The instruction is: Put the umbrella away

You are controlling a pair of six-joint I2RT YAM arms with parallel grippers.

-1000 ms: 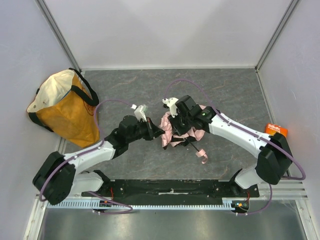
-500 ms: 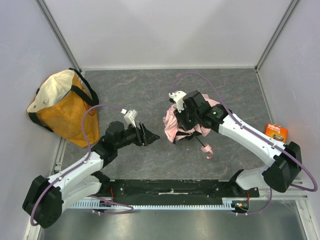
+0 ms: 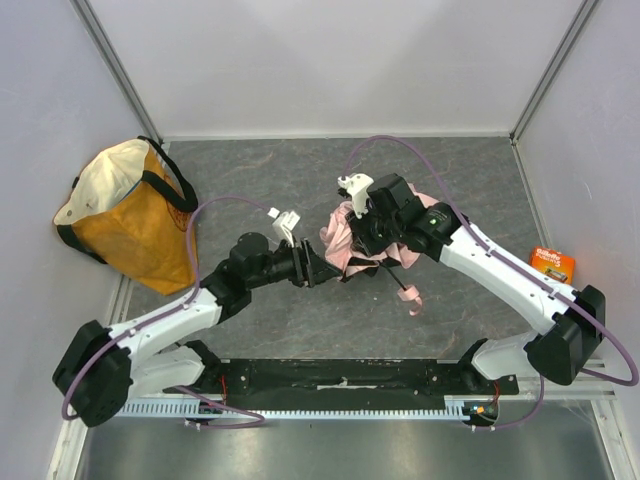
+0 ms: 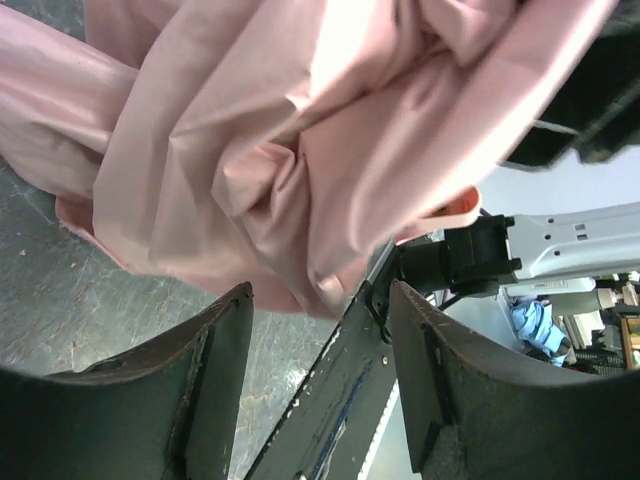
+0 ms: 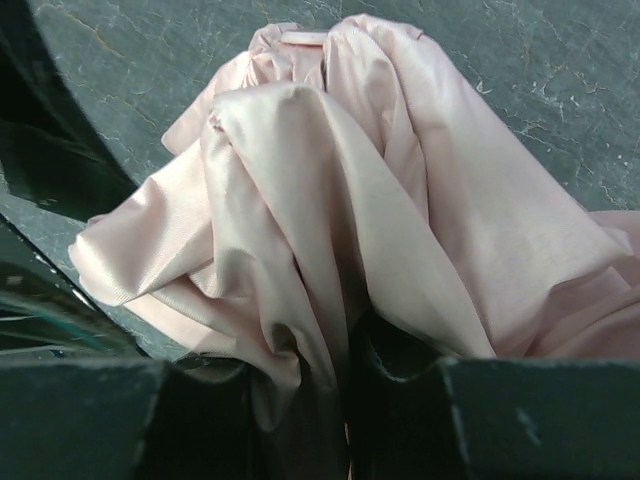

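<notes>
Since half a second ago, the left arm has swung back in toward the bundle, and the right arm has drawn it a little toward the left arm.

Top external view: the pale pink fabric folding umbrella [image 3: 341,243] hangs crumpled from the right end effector [image 3: 362,238] over the middle of the grey stone-patterned table [image 3: 460,180]. Its pink handle end sticks out above the table on the near side. The left end effector [image 3: 318,270] sits just beside the canopy's near-left edge. The orange-and-cream fabric tote bag [image 3: 130,215] stands well apart at the far left, its mouth facing the left wall.

Left wrist view: the left end effector [image 4: 320,300] is spread wide, and loose folds of the umbrella [image 4: 300,150] hang just ahead of the two dark fingers [image 4: 215,390]. They do not yet enclose any cloth. To take a good hold, I judge it should push further in until a thick gather, rather than a single thin flap, lies between the pads before closing.

Right wrist view: the right end effector [image 5: 345,400] is pinching a gathered ridge of the umbrella [image 5: 350,200], with cloth billowing out on both sides. That hold looks deep. It would be wise to keep it steady and raised until the left side has closed, so the canopy does not slip or spread open.
</notes>
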